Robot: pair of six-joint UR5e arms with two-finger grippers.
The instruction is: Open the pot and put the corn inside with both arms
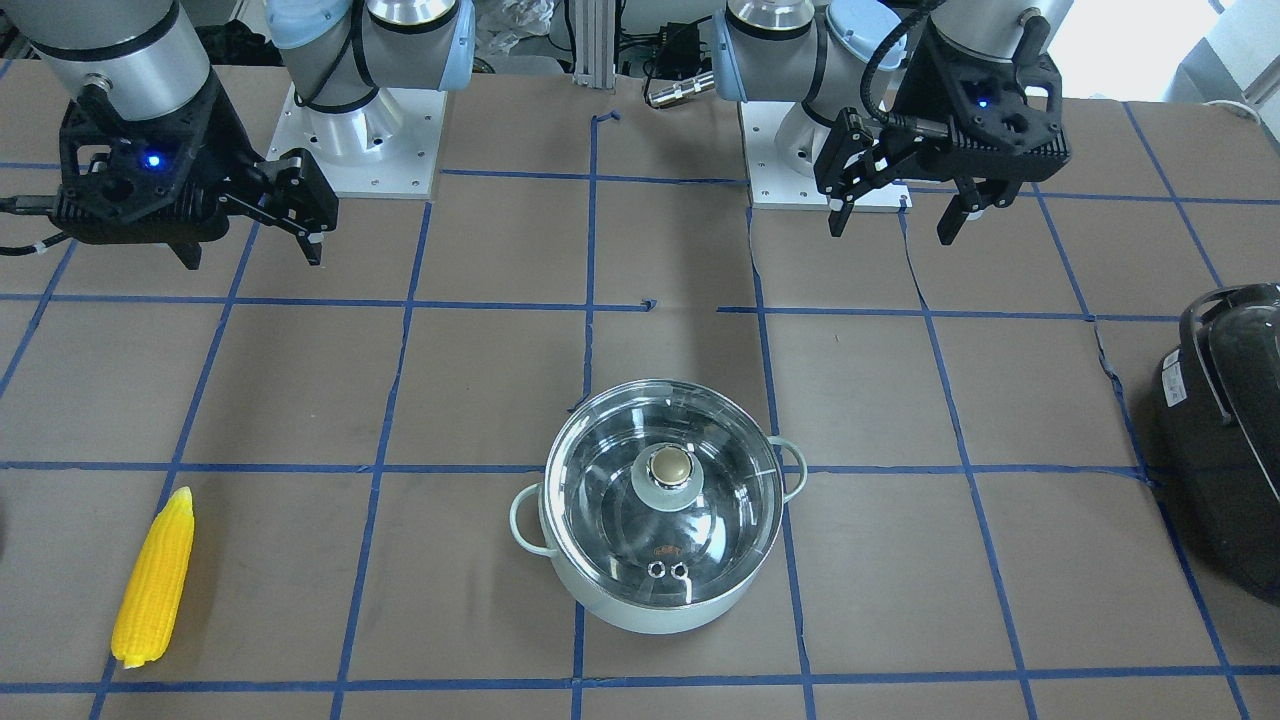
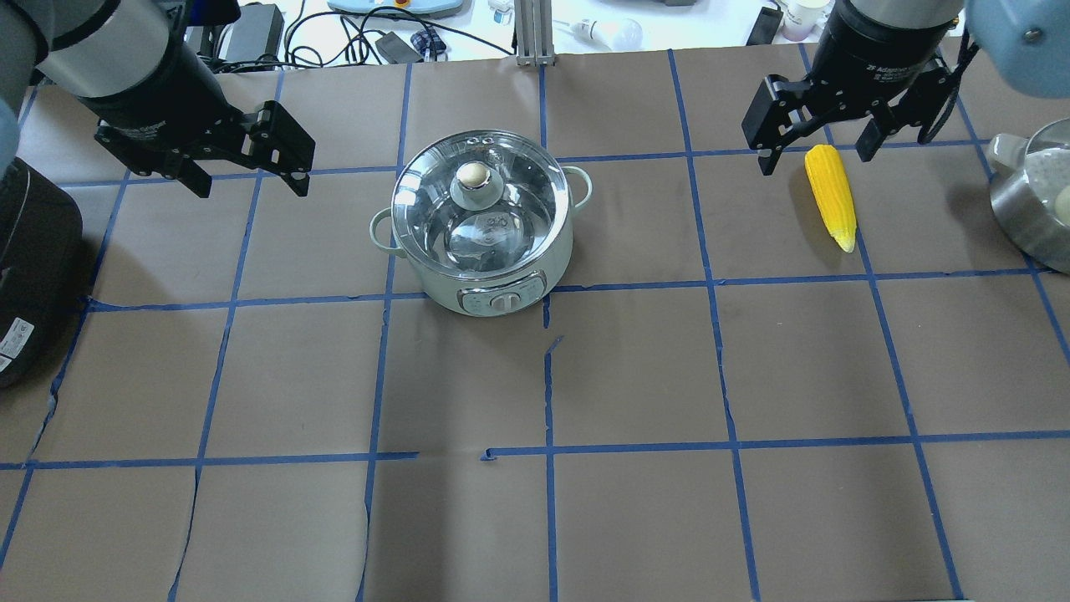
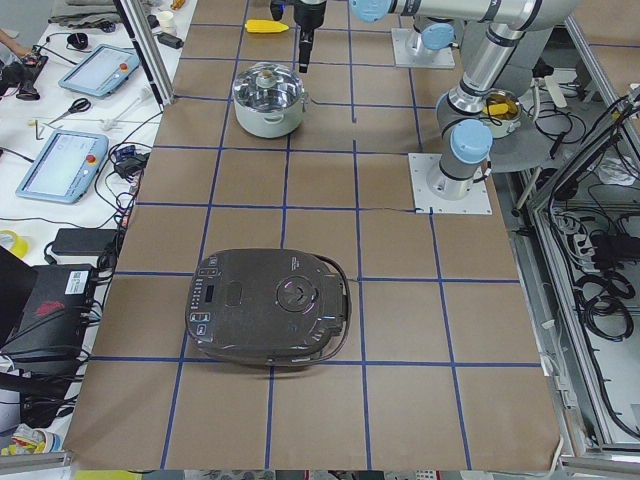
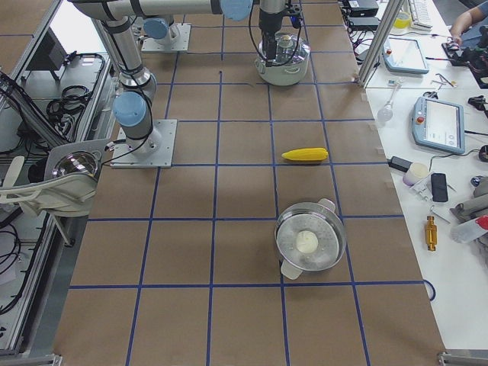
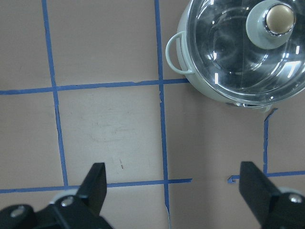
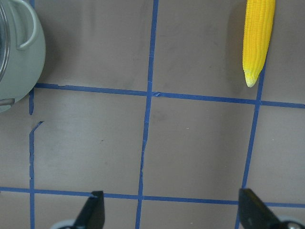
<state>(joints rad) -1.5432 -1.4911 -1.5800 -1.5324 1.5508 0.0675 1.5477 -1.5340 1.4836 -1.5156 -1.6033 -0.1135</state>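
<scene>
The pale mint-green pot stands mid-table with its clear glass lid on and the beige knob on top. It also shows in the front view and the left wrist view. The yellow corn lies flat on the table to the pot's right, also in the front view and the right wrist view. My left gripper is open and empty, raised to the left of the pot. My right gripper is open and empty, raised short of the corn, on my side of it.
A large black appliance sits at the table's left edge, beyond my left arm. A steel pot with something white inside stands at the right edge, beyond the corn. Blue tape lines grid the brown table.
</scene>
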